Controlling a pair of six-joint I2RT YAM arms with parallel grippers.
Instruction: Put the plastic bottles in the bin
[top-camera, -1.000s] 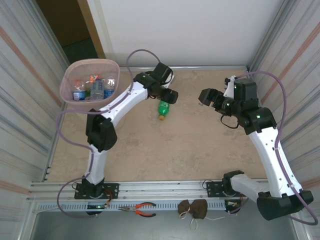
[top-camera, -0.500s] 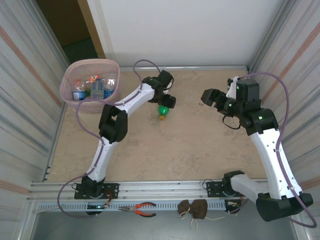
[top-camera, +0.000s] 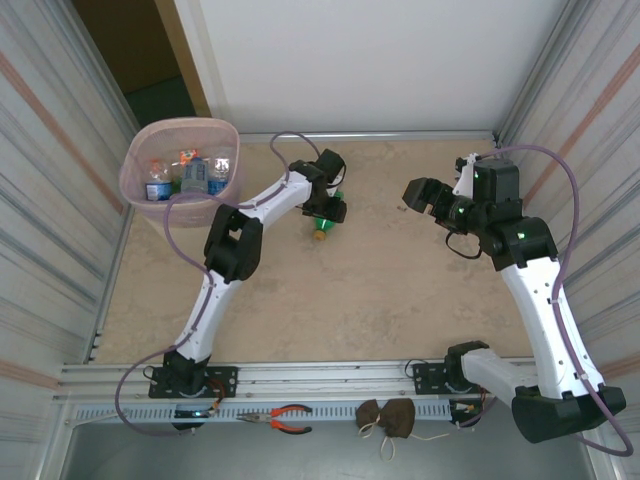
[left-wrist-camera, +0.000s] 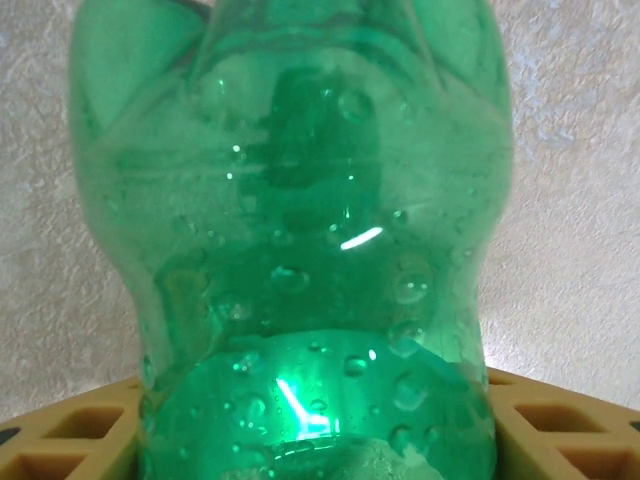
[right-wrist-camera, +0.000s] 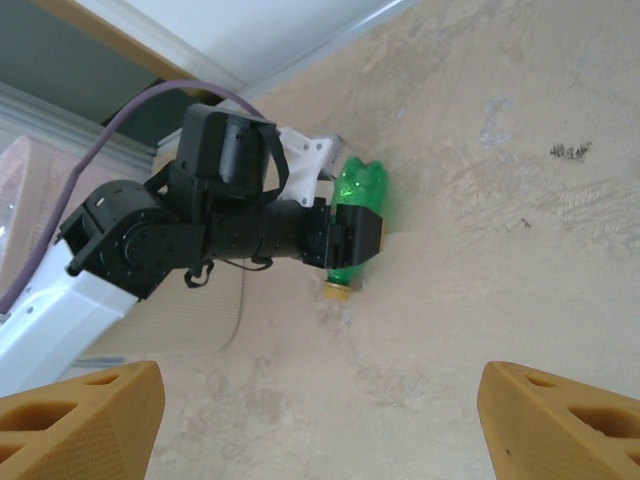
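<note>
While I stood watching, the left hand (top-camera: 328, 207) was reaching out over the far middle of the counter (top-camera: 400, 290). It was down on a green bottle (top-camera: 322, 222) that lay on its side there, with the orange cap (top-camera: 320, 236) pointing back toward the arm bases. From the left wrist camera, the wet green plastic sat right between the tan fingers (left-wrist-camera: 70, 440), one against each side. From that view I could not tell whether they were squeezing it or only straddling it. The bottle itself was resting on the counter.

The pale-pink bin (top-camera: 132, 160) stood at the far left corner, well apart from the green bottle. Several bottles (top-camera: 185, 178) lay in the bottom of it, clear ones with coloured labels.

The right hand (top-camera: 413, 193) hung over the far right part of the counter, turned toward the left hand and apart from it. Its fingers (right-wrist-camera: 85, 420) were spread wide with nothing between them but bare counter.

On the metal rail at the near edge lay orange-handled pliers (top-camera: 289, 418) and, just beside them, a brown bundle (top-camera: 388, 417).
</note>
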